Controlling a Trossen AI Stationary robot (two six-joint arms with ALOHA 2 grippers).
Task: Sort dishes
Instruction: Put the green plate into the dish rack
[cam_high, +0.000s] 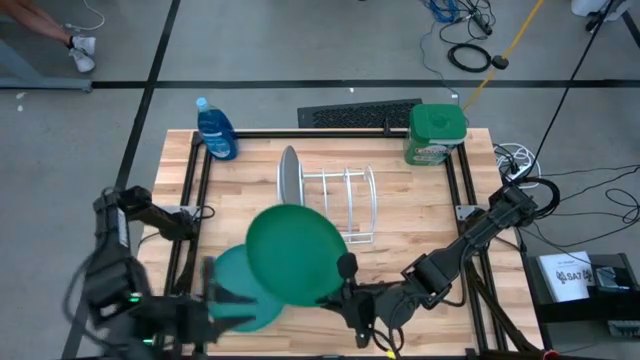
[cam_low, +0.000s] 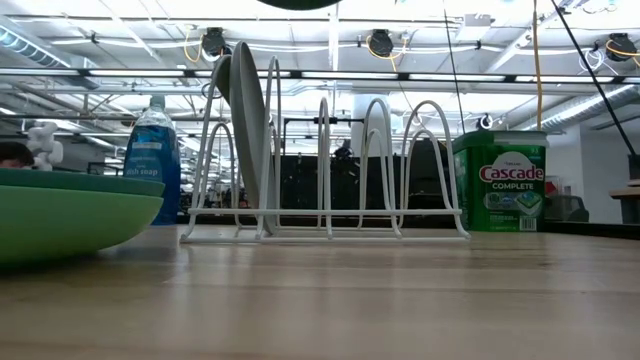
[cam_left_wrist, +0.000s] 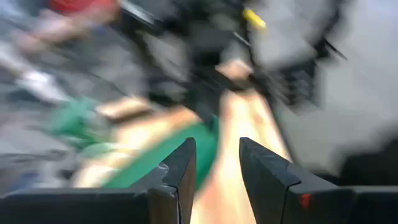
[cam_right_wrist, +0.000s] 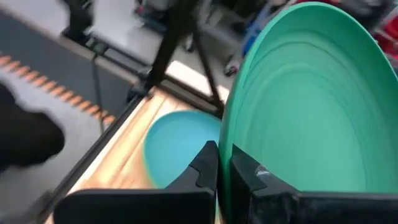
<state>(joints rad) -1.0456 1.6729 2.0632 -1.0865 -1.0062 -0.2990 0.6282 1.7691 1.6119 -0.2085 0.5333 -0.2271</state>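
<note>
Right-arm fingers (cam_right_wrist: 224, 163) are clamped on the rim of my dark green plate (cam_high: 297, 253), lifted above the front edge of the surface (cam_high: 420, 220). Beneath it the teal plate (cam_high: 232, 292) lies flat near the front left corner, where I see my left fingers (cam_left_wrist: 217, 168) parted and holding nothing. Toward the back edge, the grey plate (cam_high: 289, 178) stands upright in the white rack (cam_high: 350, 200).

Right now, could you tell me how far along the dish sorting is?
One grey plate already stands in the white wire rack. The right claw is shut on the dark green plate, lifted above the table. The teal plate lies flat on the table, to be racked. The left claw is open nearby.
</note>
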